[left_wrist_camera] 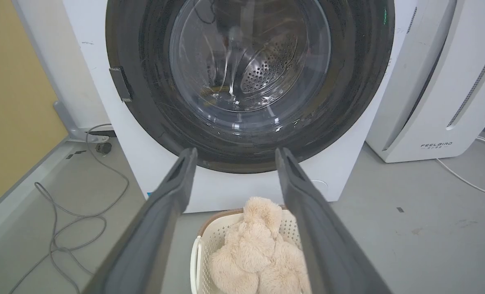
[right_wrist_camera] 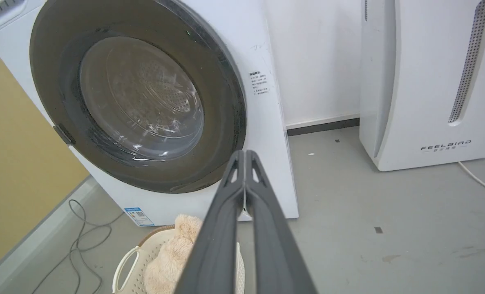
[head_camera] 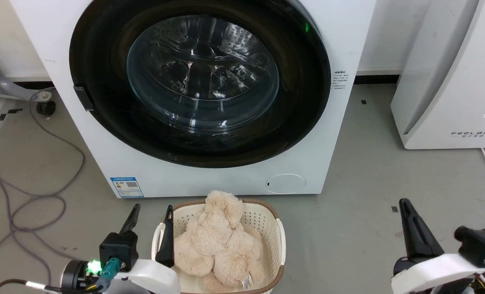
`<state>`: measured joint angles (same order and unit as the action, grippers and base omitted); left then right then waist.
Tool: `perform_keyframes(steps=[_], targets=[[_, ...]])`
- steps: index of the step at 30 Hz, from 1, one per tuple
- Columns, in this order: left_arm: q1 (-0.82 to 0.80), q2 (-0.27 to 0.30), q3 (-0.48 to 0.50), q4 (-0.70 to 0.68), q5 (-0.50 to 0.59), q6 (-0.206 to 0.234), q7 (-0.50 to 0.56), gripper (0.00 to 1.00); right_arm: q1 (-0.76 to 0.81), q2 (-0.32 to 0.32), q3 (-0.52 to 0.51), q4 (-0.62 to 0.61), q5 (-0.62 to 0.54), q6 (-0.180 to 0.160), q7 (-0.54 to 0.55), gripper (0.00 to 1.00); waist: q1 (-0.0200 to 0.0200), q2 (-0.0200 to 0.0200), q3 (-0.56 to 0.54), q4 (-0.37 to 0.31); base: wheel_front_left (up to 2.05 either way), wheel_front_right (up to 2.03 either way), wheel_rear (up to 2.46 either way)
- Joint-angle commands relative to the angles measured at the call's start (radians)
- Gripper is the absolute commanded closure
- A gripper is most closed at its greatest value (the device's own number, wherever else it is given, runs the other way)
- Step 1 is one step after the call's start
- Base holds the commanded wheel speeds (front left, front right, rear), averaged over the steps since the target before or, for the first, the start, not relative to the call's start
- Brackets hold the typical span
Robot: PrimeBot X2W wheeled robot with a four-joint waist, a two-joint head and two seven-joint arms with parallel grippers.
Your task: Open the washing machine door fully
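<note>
The washing machine door [head_camera: 201, 81] sits shut, flush in the washing machine [head_camera: 209, 181] ahead of me, so nothing is done yet. My left gripper [head_camera: 151, 214] is spread and empty; my right gripper [right_wrist_camera: 245, 159] is pressed together, holding nothing. Reaching the door's left-edge tab [head_camera: 83, 98] and swinging it wide remain.

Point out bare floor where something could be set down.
Free: the grey floor between the white washing machine and the white FEELBIRD appliance. Crowded: the cream plastic basket of beige plush sits before the round black door; grey cables loop left.
</note>
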<state>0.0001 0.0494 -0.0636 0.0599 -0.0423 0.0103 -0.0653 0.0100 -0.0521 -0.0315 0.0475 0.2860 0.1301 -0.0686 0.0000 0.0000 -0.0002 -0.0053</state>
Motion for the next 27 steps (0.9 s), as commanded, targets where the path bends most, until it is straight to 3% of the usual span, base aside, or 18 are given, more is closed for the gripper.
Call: perform_keyframes(steps=[1,2,13,27], targets=[[-0.018,0.002,-0.007,0.005,-0.007,0.005,-0.013,0.0,-0.028,0.001,-0.006,0.006,0.056,0.0,-0.011,1.0,0.0,0.0,0.002,0.0,0.0,0.0,0.0],[-0.024,0.002,-0.012,0.005,-0.009,0.006,-0.02,0.0,-0.049,0.001,-0.01,0.015,0.133,0.0,-0.017,1.0,0.0,0.0,0.009,0.0,0.0,0.0,0.0],[-0.051,0.004,-0.02,0.005,-0.016,0.01,-0.043,0.0,-0.202,-0.004,-0.053,0.107,0.39,0.0,0.009,1.0,0.0,0.0,0.043,-0.002,0.0,0.0,0.0],[-0.109,0.006,-0.038,-0.008,-0.017,0.007,-0.072,0.0,-0.535,-0.072,-0.068,0.356,0.665,0.0,0.07,1.0,0.0,0.0,0.116,0.018,0.0,0.0,0.0]])
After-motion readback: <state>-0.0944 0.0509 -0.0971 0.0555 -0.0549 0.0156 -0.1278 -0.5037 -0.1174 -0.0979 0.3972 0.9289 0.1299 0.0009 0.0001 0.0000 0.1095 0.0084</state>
